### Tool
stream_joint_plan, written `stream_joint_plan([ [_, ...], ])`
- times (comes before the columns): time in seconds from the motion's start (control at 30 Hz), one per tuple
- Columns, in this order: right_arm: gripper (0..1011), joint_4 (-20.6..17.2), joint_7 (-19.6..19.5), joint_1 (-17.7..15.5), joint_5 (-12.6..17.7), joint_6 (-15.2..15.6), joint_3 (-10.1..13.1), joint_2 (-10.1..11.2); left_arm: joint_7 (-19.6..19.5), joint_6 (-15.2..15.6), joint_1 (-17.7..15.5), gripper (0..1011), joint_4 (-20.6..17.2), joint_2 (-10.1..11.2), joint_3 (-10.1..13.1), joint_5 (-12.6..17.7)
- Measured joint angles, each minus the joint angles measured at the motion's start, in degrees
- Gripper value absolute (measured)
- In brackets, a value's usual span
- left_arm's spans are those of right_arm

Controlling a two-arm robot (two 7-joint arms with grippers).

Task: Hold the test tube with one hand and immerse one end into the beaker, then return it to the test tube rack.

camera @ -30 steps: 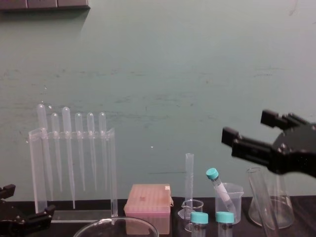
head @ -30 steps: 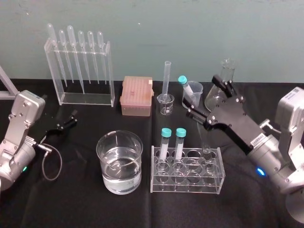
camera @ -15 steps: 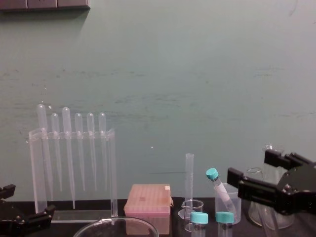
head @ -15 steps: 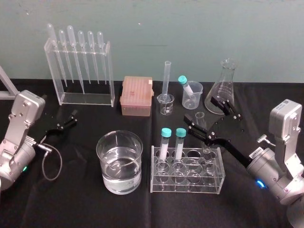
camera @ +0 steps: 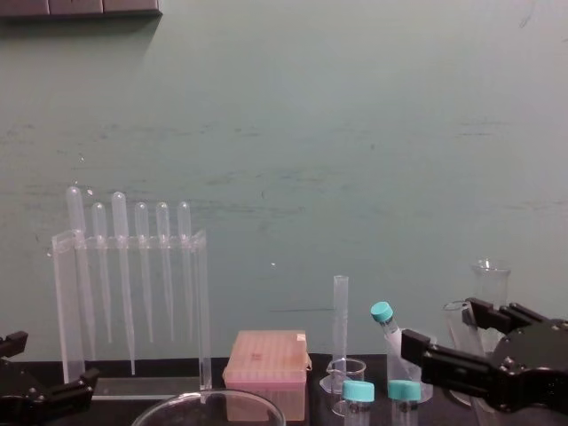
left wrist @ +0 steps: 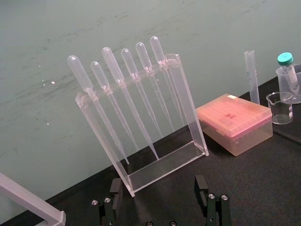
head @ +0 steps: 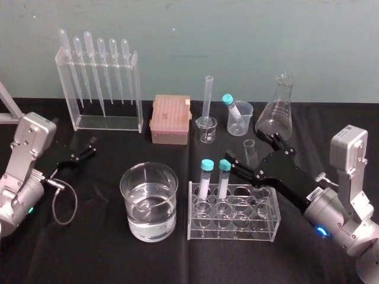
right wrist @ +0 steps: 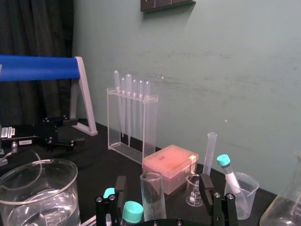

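Downward and back toward the robot went the right gripper [head: 250, 148] since the earlier frames, from high above the rack to the level of the tube's mouth; the left arm and the glassware kept their places.

Far off to that gripper's left, the left gripper [head: 87, 149] lay parked low over the black-draped bench [head: 89, 248], its fingers spread and empty. Beyond it stood a clear acrylic pipette stand [head: 106, 122] hung with six plastic pipettes. Between the two grippers, slightly nearer the left one, the very wide round clear glass beaker [head: 130, 189] sat upright on the bench, partly filled with clear liquid. Behind it was a pink rectangular box [head: 170, 121].

A clear acrylic test tube rack [head: 234, 228] sat just right of the beaker, under the right gripper's reach. Two short teal-capped tubes [head: 206, 177] stood in its back row, just left of that gripper. The long clear glass test tube [right wrist: 151, 197] stood upright in the same row, its lipped mouth open, between the right gripper's two black fingers. Those fingers were released and spread wide, with a gap on each side of the tube and no contact.

Beyond the right gripper stood a thin clear graduated cylinder [head: 208, 97], and farther right a clear glass conical flask [head: 277, 115].
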Motion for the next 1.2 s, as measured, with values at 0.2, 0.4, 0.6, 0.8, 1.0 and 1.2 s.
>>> stream_joint_plan([
  [0.2, 1000, 0.43, 1.26, 0.08, 0.22, 1.1, 0.47, -0.61, 0.0, 0.0, 0.0, 1000, 0.0, 0.0, 0.0, 0.0],
  [0.4, 1000, 0.42, 1.83, 0.02, 0.2, 1.77, 0.89, -0.92, 0.0, 0.0, 0.0, 1000, 0.0, 0.0, 0.0, 0.0],
  [0.6, 1000, 0.41, 1.78, 0.02, 0.19, 1.75, 0.82, -0.87, 0.0, 0.0, 0.0, 1000, 0.0, 0.0, 0.0, 0.0],
  [0.8, 1000, 0.38, 1.77, 0.04, 0.19, 1.68, 0.77, -0.84, 0.0, 0.0, 0.0, 1000, 0.0, 0.0, 0.0, 0.0],
  [1.0, 927, 0.37, 1.74, 0.05, 0.19, 1.62, 0.74, -0.81, 0.0, 0.0, 0.0, 1000, 0.0, 0.0, 0.0, 0.0],
  [1.2, 773, 0.37, 1.7, 0.05, 0.2, 1.56, 0.7, -0.78, 0.0, 0.0, 0.0, 1000, 0.0, 0.0, 0.0, 0.0],
])
